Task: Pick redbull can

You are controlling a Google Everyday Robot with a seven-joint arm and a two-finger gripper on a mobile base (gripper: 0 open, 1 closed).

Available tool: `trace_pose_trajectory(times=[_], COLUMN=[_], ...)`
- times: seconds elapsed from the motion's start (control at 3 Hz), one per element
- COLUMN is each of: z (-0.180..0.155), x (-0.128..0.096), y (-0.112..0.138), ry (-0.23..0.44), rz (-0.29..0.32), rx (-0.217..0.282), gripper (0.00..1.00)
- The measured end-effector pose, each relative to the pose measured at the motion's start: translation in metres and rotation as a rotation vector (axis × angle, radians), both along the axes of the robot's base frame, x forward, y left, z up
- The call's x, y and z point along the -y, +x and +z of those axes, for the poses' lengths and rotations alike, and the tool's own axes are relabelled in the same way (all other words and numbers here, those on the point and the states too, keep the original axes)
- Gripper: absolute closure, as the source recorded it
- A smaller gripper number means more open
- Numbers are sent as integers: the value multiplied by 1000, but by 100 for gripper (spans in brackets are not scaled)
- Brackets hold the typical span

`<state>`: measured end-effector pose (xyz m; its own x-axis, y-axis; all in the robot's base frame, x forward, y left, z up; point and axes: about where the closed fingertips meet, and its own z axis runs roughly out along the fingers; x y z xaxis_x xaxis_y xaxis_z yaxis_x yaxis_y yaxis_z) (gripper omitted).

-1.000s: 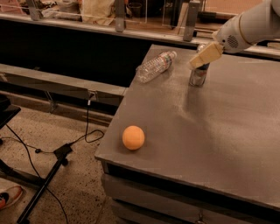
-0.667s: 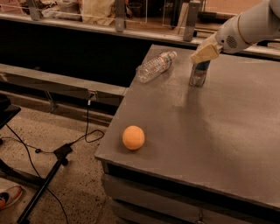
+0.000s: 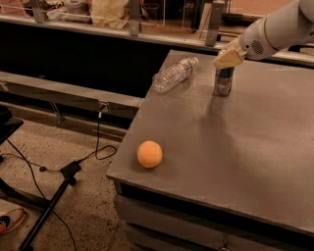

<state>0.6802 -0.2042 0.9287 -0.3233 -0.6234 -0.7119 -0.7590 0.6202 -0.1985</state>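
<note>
The redbull can stands upright on the far part of the grey table; it is slim, silver and blue, with a small red mark. My gripper, beige at the end of the white arm, is closed around the can's top and hides it. It touches the can.
A clear crinkled plastic bottle lies on its side left of the can. An orange ball sits near the table's front left edge. A counter with railing posts runs behind. Cables and a stand leg lie on the floor at left.
My gripper has shifted slightly down and to the left at the can. The can, bottle and ball have not moved.
</note>
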Motion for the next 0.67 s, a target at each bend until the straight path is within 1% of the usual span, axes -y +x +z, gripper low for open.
trace_pose_trajectory(times=[0.33,0.67], z=[10,56], x=[-7,-16], y=[-3,-17], ry=[31,108], rz=[45,111], rx=[-22,12], gripper=[100,100])
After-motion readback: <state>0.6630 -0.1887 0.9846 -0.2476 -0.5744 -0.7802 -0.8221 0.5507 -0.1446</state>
